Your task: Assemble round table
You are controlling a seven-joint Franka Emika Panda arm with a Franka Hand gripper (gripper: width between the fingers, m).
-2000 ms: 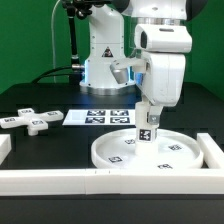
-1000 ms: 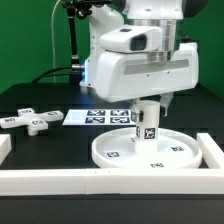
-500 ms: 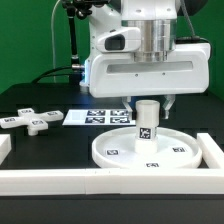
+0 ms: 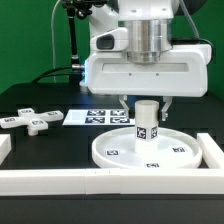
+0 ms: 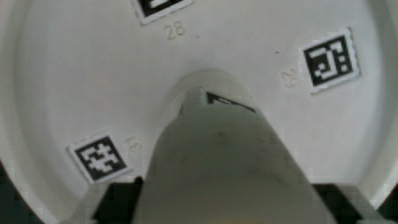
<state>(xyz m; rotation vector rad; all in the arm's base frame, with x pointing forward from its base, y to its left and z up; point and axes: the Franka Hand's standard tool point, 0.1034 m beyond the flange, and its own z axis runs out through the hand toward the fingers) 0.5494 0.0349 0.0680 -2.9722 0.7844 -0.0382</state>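
Near the front rail [image 4: 60, 180], the rimmed disc [image 4: 115, 152] lies flat with the short post [image 4: 146, 122] upright at its centre, the gripper [image 4: 146, 100] clamped on the post's top. Both look rigid, light, smooth plastic; the post's upper sides seem the best hold. Farther left lies the cross-shaped piece [image 4: 30, 121].

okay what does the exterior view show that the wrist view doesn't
Only the exterior view shows the white cross-shaped plastic piece, the marker board and the white rail bars. Only the wrist view shows a printed number on the disc. Both show the short thick white post standing on the large rimmed white disc, held by the gripper.
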